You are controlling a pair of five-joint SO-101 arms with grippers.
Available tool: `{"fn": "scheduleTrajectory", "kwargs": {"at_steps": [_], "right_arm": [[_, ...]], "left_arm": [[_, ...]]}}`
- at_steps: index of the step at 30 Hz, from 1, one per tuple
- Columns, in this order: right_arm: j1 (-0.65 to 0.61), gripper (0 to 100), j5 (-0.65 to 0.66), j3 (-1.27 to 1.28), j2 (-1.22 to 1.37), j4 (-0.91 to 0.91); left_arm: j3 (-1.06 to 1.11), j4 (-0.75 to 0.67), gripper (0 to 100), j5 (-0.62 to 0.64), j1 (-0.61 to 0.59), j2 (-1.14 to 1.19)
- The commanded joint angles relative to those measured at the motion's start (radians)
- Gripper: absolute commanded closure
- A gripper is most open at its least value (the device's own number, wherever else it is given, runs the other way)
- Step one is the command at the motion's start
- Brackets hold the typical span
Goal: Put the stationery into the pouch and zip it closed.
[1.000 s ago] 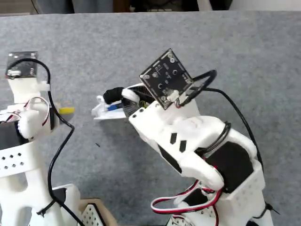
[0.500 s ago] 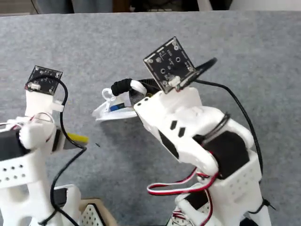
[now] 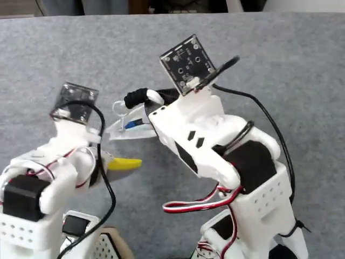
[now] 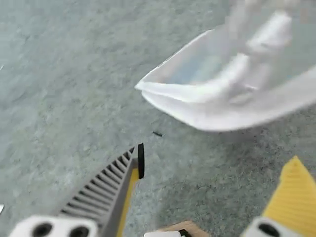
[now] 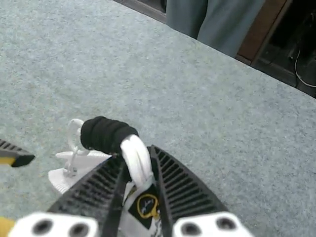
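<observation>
The pouch [image 3: 125, 128], white and translucent, lies on the grey mat with a blue item [image 3: 131, 123] showing inside and a ring pull [image 3: 119, 107] at its end. My right gripper [image 3: 152, 102] is shut on the pouch's white tab with black wrapping [image 5: 106, 134]; the ring pull [image 5: 74, 134] hangs beside it. The black ribbed fingers [image 5: 101, 185] close around that tab. My left gripper [image 4: 217, 163] stands open just short of the pouch [image 4: 222, 98], with nothing between its fingers. Its yellow finger [image 3: 125, 163] points toward the pouch's near side.
Grey mat [image 3: 291, 65] covers the table, with open room to the right and far side. A wooden-edged object [image 3: 114, 242] sits at the front edge by the left arm's base. A small dark speck [image 4: 157, 133] lies on the mat near the pouch.
My left arm has swung from the far left in toward the pouch, its yellow finger now close to it. My right arm shifted slightly, still holding the pouch.
</observation>
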Motion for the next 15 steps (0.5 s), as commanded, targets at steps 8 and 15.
{"fn": "scheduleTrajectory", "kwargs": {"at_steps": [8, 15], "right_arm": [[0.015, 98.6, -0.011, -0.104, 0.001, 0.061], [0.017, 98.6, -0.011, -0.104, 0.001, 0.061]], "left_arm": [[0.136, -0.164, 57, -0.066, -0.007, -0.040], [0.028, -0.124, 57, -0.241, -0.097, -0.040]]}}
